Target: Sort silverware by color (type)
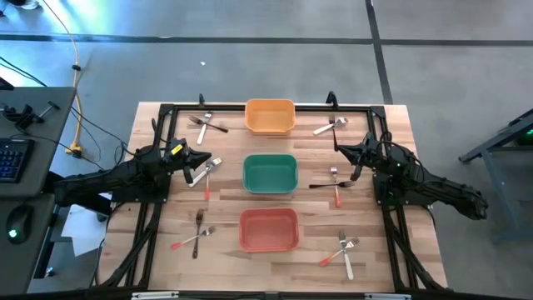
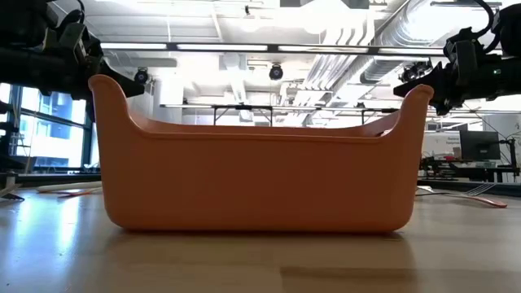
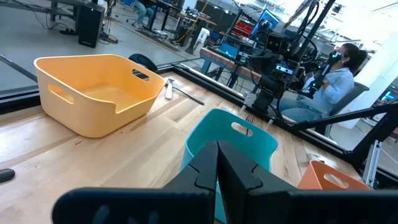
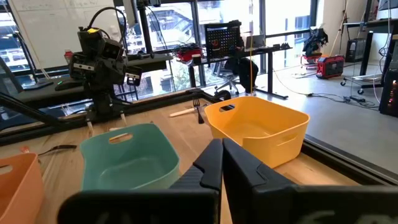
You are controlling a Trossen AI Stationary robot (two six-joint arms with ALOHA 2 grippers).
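Observation:
Small forks lie in loose pairs on the wooden table around three bins. In the high view there are pairs at the far left, mid left, near left, far right, mid right and near right. They are black or have white or red-orange handles. My left gripper hovers shut above the mid-left pair. My right gripper hovers shut between the far-right and mid-right pairs. Both hang well above the table in the low view.
Down the table's middle stand a yellow-orange bin at the far side, a green bin and a red bin nearest, which fills the low view. A black frame rims the table. A person sits beyond the table.

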